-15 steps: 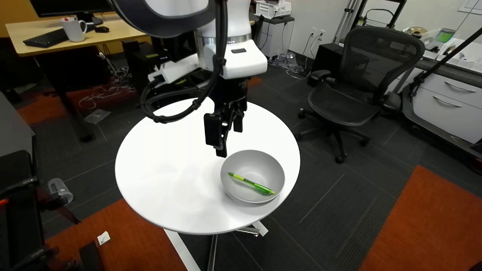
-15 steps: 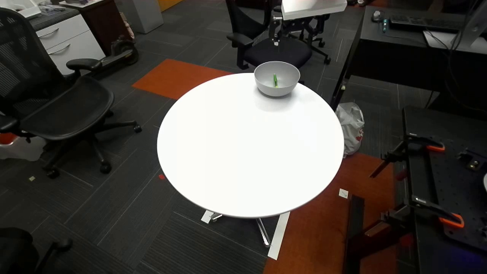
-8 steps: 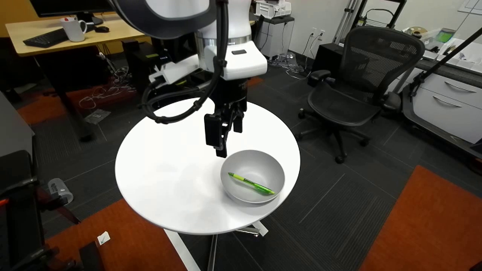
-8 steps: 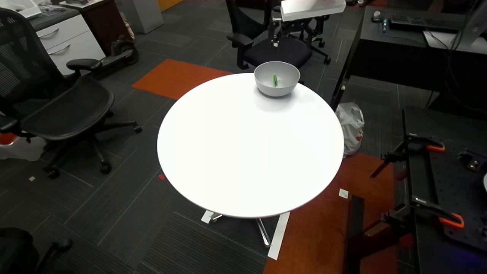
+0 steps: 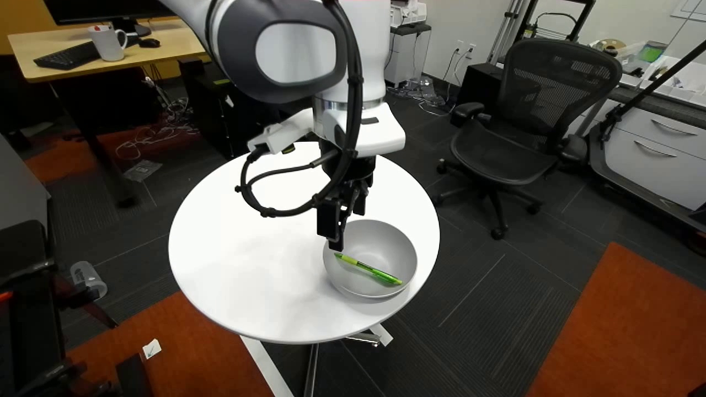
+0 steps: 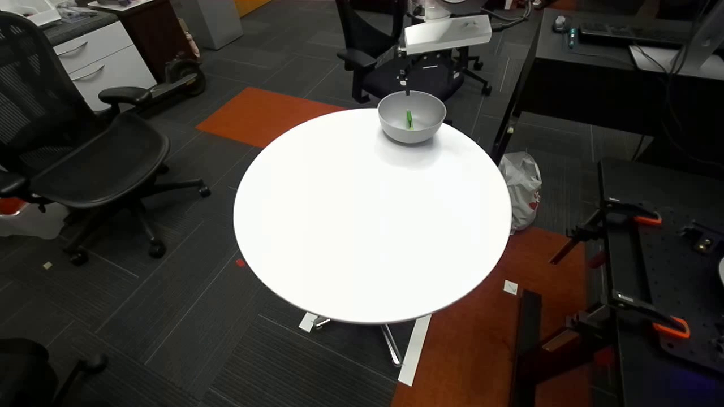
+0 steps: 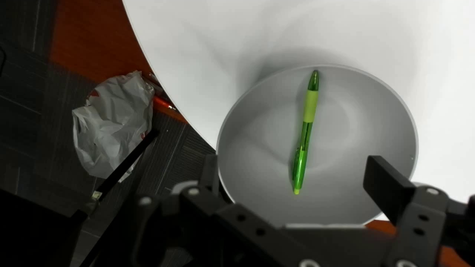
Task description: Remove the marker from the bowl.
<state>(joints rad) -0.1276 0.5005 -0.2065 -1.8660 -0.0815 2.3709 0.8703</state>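
Dark carpet with orange patches spreads around a round white table, whose metal legs show only in part. The gripper hangs near the bowl, its fingers spread wide, nothing held between them. In the wrist view its dark, blurred body hides the near part of the bowl; in an exterior view a fingertip overlaps the bowl's rim, and whether the two touch cannot be told. The marker lies inside the bowl, slanting across it, its pointed end close to the rim (how far beneath the fingers it rests is hard to judge). The bowl stands near the table's edge. Above the gripper, the white arm is cut off by the top edge in both exterior views, a black cable looping beside it. Farther out are a mesh-backed chair and a desk with a mug and a monitor, its top cut away. A crumpled bag sits partly behind the table.
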